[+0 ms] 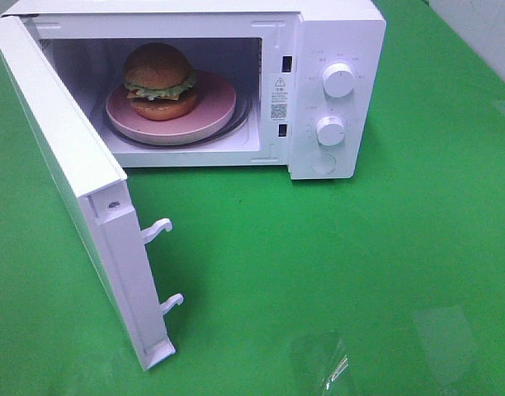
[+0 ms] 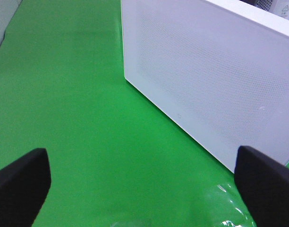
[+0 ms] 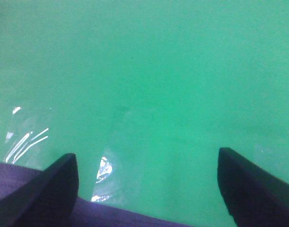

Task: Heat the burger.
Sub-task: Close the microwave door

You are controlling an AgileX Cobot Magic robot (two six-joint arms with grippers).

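You have the burger (image 1: 159, 78) on the round pink plate (image 1: 215, 114) inside the white microwave (image 1: 339, 29). Its door (image 1: 67, 148) is swung wide open toward the left side of the green cloth (image 1: 368, 272), with both latch hooks showing on its free edge. Your left gripper (image 2: 142, 158) has its jaws spread wide and holds nothing; it faces the door's perforated outer panel without touching it. Your right gripper (image 3: 147, 158) is also spread wide and empty, above bare cloth. Both control knobs (image 1: 338, 80) are untouched.
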